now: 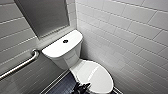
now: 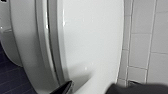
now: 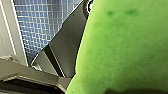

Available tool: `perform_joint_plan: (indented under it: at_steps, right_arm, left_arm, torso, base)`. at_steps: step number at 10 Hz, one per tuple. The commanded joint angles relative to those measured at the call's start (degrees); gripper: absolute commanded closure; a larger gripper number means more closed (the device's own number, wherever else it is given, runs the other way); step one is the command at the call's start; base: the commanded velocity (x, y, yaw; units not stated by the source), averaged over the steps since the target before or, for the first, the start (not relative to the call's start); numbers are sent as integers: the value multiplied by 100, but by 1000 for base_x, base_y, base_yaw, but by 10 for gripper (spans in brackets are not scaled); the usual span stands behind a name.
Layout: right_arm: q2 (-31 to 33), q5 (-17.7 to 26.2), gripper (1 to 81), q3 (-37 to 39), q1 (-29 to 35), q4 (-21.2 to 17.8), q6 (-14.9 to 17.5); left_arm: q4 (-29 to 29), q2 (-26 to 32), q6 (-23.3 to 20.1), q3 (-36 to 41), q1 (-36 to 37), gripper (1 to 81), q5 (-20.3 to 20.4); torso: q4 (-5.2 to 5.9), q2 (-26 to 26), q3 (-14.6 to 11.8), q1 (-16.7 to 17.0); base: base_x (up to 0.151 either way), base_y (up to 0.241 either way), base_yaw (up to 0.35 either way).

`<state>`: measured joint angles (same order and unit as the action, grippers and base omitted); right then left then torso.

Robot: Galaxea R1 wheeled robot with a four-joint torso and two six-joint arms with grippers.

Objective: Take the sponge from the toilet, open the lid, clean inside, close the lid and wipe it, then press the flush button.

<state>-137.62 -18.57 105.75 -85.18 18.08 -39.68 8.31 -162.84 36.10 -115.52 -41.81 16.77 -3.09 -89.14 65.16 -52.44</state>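
Observation:
The white toilet [image 1: 65, 58] stands in a tiled corner with its lid [image 1: 98, 75] down over the bowl. A small dark flush button [image 1: 65, 41] sits in the middle of the flat tank top. My left gripper [image 1: 81, 88] is at the lid's near left edge. In the left wrist view it is open [image 2: 91, 90], its dark fingertips [image 2: 62, 88] spread across the lid [image 2: 92, 42] beside the seam with the seat. The bright green sponge [image 3: 125, 47] looms large in the right wrist view, with my right gripper [image 3: 120, 85] shut on it.
White tiled walls [image 1: 130, 32] close in on the right and behind. A steel grab bar [image 1: 21, 65] runs along the left wall. A grey panel [image 1: 43, 15] hangs above the tank. Dark small-tiled floor [image 1: 62, 86] lies left of the bowl.

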Motion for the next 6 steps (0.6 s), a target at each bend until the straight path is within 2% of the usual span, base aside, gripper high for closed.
perform_joint_plan:
  at_steps: [1,3,6]
  right_arm:
    - [215,301,811,-82,5,160,4]
    - [215,301,811,-82,13,152,4]
    - [189,319,811,-82,66,152,4]
  left_arm:
    - [-93,-99,-6,-32,476,10,-271]
    - [-85,-153,-6,-147,476,10,-271]
    - [-84,32,-6,72,441,10,-262]
  torso:
    - [0,0,0,0]
    - [0,0,0,0]
    - [0,0,0,0]
  base:
    - [0,0,0]
    - [0,0,0]
    - [0,0,0]
